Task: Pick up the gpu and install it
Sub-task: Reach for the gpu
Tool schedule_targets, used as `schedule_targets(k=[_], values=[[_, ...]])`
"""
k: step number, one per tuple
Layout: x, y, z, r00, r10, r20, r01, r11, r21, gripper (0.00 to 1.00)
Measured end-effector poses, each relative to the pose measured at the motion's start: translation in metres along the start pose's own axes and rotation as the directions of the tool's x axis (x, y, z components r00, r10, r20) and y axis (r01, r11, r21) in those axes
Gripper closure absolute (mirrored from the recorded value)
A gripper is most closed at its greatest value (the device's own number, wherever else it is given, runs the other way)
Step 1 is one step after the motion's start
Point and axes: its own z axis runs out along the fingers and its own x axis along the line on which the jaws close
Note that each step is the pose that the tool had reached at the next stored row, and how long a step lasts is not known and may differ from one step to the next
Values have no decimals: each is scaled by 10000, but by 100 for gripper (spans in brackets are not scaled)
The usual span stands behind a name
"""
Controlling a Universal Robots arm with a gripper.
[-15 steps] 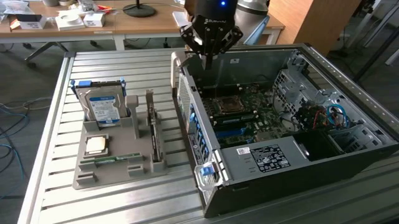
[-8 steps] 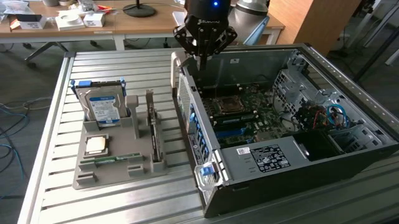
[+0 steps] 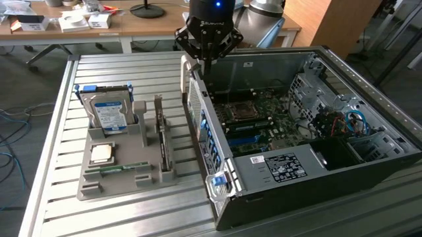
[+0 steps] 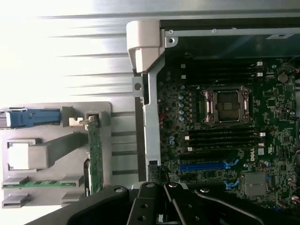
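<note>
- My gripper (image 3: 206,63) is closed all the way, fingertips together, with nothing between them.
- I hang over the rear wall of the open case (image 3: 316,168), just beside the pale latch (image 3: 189,66) at its corner.
- The gpu (image 3: 160,133) is not in my hold. It stands on its long edge in a slot of the grey tray (image 3: 118,185), on the side of the tray nearest the case.
- In the wrist view the gpu (image 4: 95,159) shows edge-on as a thin green strip, with its metal bracket end toward the tray's upper posts. It is near my fingers but apart from them.
- The tray lies on the slatted table (image 3: 99,69), to the exterior view's left of the case.
- The drive (image 3: 108,112) stands upright in its blue frame at the far end of the tray, well apart from the gpu.
- A chip (image 3: 101,153) lies flat in the tray in front of the drive, and a memory strip (image 3: 122,168) stands on its long edge just in front of the chip.
- Inside the case the board (image 3: 264,118) lies flat, its socket (image 4: 226,104) near the middle.
- A blue slot (image 4: 201,166) runs across the board, on the side of the socket nearer my fingers.
</note>
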Motion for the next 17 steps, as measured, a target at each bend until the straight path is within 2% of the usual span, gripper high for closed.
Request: schedule_targets(k=[17], values=[[378,-17,-1,10000,0,0,0,10000,2,89]])
